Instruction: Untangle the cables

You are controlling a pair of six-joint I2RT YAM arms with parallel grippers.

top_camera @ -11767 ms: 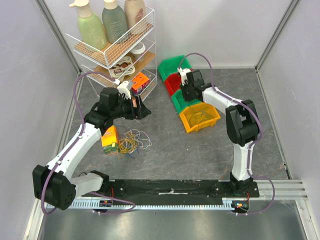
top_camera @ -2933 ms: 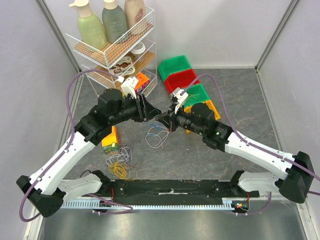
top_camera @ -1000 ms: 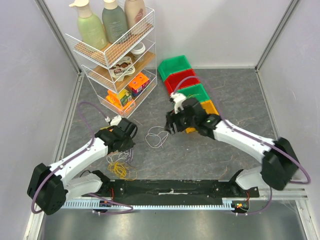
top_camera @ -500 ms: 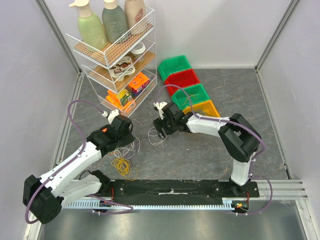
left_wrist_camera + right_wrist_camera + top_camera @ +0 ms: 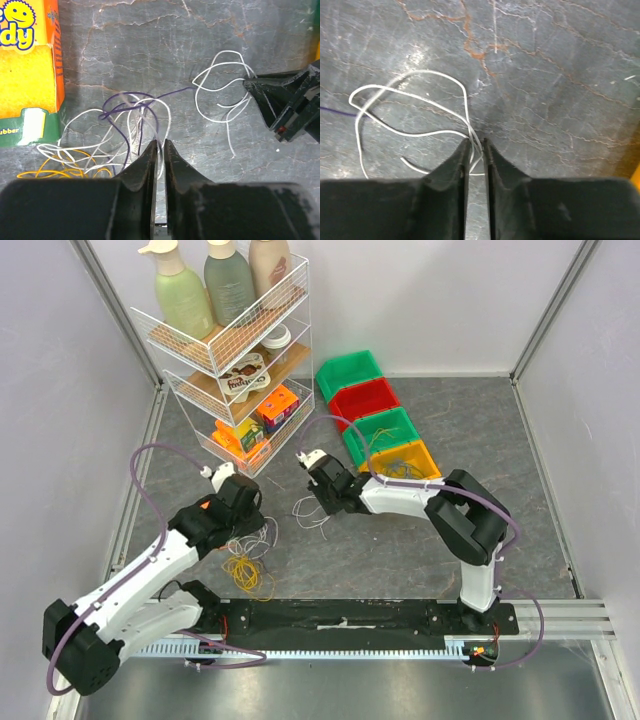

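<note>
A tangle of white, purple and yellow cables (image 5: 250,545) lies on the grey table by my left arm. In the left wrist view the purple strand (image 5: 125,102) and white strands (image 5: 75,150) cross over the yellow one (image 5: 60,173). My left gripper (image 5: 160,142) (image 5: 254,528) has its jaws shut, with a white strand running between the tips. A separate white loop (image 5: 435,73) (image 5: 225,90) (image 5: 310,515) lies to the right. My right gripper (image 5: 476,141) (image 5: 316,504) is shut on where its strands cross, low on the table.
An orange and yellow sponge pack (image 5: 27,75) lies just left of the tangle. A wire rack (image 5: 225,335) with bottles stands at the back left. A row of green (image 5: 350,372), red (image 5: 365,398), green (image 5: 382,428) and yellow (image 5: 405,460) bins runs behind the right arm.
The right gripper has reached left, dropped to the white loop and closed on it. The left gripper has come down toward the tangle, its jaws now shut.
</note>
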